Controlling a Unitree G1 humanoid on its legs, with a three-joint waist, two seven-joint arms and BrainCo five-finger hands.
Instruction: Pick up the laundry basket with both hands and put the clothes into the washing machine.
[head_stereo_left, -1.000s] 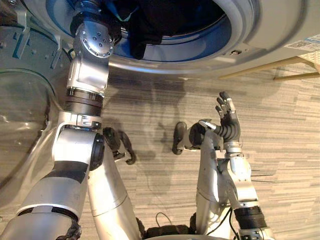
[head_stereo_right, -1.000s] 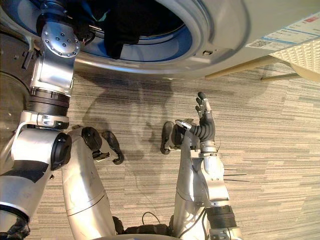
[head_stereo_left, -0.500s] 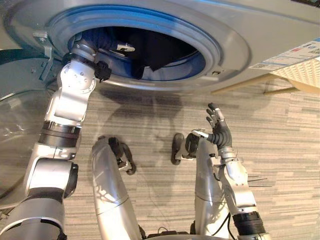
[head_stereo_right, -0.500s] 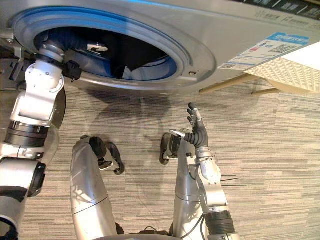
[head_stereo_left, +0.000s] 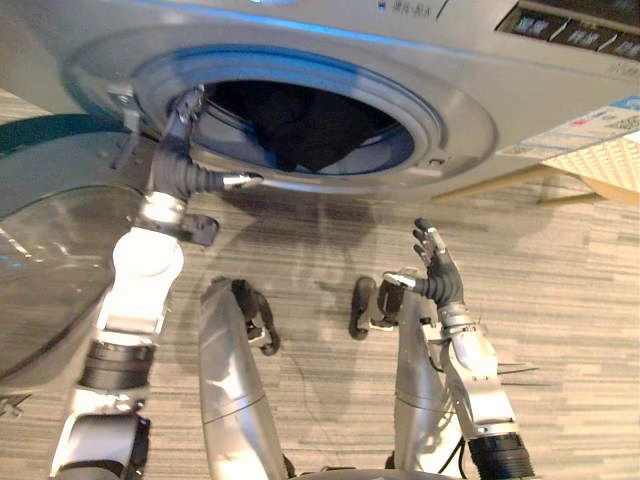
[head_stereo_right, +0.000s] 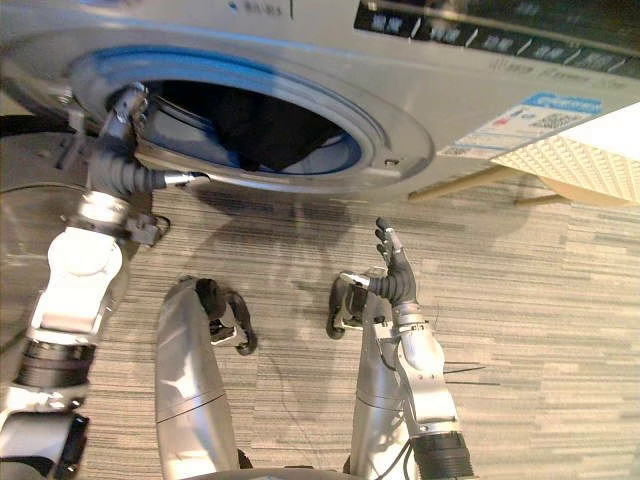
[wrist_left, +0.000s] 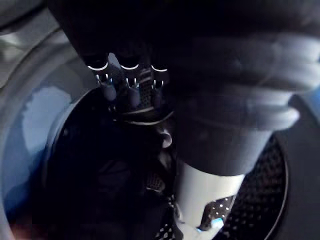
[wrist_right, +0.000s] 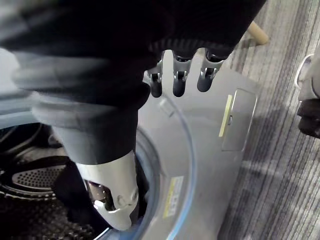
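Note:
The silver washing machine (head_stereo_left: 470, 110) stands before me with its round drum mouth open. Dark clothes (head_stereo_left: 310, 125) lie inside the drum, and the left wrist view shows them as a dark heap (wrist_left: 100, 180). My left hand (head_stereo_left: 180, 165) is at the left rim of the mouth, open, fingers (wrist_left: 129, 90) straight and thumb out, holding nothing. My right hand (head_stereo_left: 438, 272) hangs open over the floor below the machine's right side, fingers (wrist_right: 175, 82) spread and empty, facing the machine's front (wrist_right: 210, 165).
The machine's glass door (head_stereo_left: 50, 250) is swung open at the left, beside my left arm. A light wooden frame with a white perforated panel (head_stereo_left: 600, 160) sits at the right next to the machine. Striped grey carpet (head_stereo_left: 580, 300) covers the floor.
The camera has tilted up, so more of the machine's front shows. My left hand has drawn back from inside the drum to its left rim. The right hand stays open in place.

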